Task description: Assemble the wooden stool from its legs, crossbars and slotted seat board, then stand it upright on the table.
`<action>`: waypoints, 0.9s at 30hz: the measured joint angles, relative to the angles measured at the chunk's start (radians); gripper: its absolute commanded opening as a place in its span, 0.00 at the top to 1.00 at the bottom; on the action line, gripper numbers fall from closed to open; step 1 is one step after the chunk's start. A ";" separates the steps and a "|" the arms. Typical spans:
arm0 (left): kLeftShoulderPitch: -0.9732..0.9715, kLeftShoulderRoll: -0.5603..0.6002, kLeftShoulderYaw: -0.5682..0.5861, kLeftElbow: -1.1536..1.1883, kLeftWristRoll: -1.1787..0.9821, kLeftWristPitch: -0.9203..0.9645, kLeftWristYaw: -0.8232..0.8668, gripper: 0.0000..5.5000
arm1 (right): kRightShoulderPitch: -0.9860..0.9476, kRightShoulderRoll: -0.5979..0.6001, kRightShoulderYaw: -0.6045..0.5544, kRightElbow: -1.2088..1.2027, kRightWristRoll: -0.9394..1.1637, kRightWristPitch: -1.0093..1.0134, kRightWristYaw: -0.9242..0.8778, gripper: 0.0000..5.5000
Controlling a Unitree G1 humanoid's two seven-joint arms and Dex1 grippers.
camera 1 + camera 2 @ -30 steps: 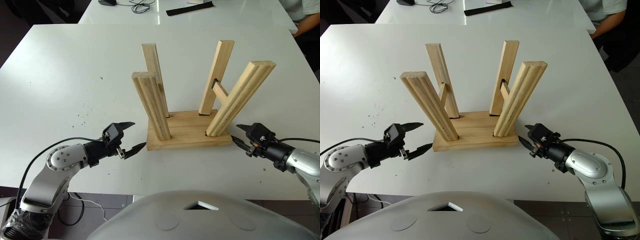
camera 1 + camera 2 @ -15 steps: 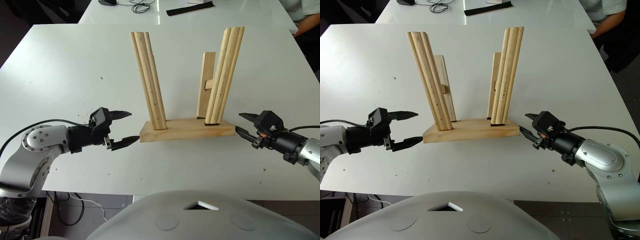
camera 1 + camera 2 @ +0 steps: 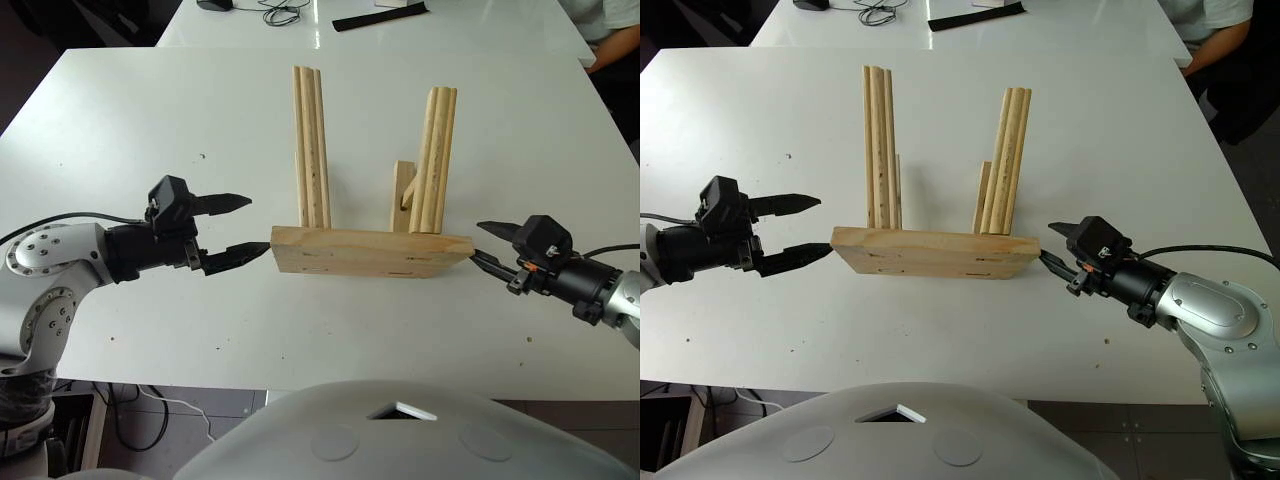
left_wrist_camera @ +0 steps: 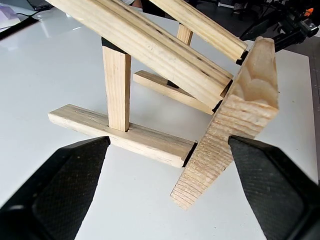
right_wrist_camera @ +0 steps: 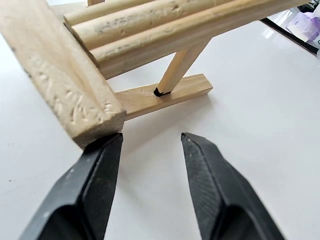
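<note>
The assembled wooden stool lies tipped on its side, its seat board [image 3: 370,252] standing on edge and facing me. Its legs [image 3: 312,150] point away across the white table, and a crossbar [image 4: 116,87] joins two of them. My left gripper [image 3: 255,224] is open just off the board's left end [image 4: 240,125], with its fingers [image 4: 55,195] spread wide and holding nothing. My right gripper [image 3: 477,240] is open at the board's right end [image 5: 60,75]. One of its fingers [image 5: 100,185] sits right at the board's lower corner.
The white table [image 3: 150,130] has free room on all sides of the stool. A second table behind carries cables and a black strap [image 3: 380,17]. A person's arm [image 3: 615,40] shows at the far right corner.
The stool has tipped from standing legs-up on its seat board to lying with the legs pointing away and the board on edge. My left gripper has moved up and to the left.
</note>
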State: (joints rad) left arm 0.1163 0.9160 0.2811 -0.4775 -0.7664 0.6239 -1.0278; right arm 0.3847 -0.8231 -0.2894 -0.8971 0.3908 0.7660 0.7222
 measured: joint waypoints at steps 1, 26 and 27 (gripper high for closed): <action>0.002 0.001 -0.002 0.000 0.008 -0.004 -0.005 0.20 | 0.000 0.000 0.000 -0.002 0.000 0.002 0.000 0.60; 0.057 -0.222 -0.319 0.540 0.634 -0.772 0.168 0.20 | 0.034 0.096 0.331 0.380 -0.300 -0.356 -0.073 0.60; 0.060 -0.222 -0.324 0.549 0.640 -0.802 0.177 0.20 | 0.024 0.114 0.348 0.394 -0.309 -0.367 -0.080 0.60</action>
State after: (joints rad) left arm 0.1759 0.6936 -0.0433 0.0716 -0.1261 -0.1782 -0.8504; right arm 0.4086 -0.7094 0.0582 -0.5030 0.0822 0.3987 0.6423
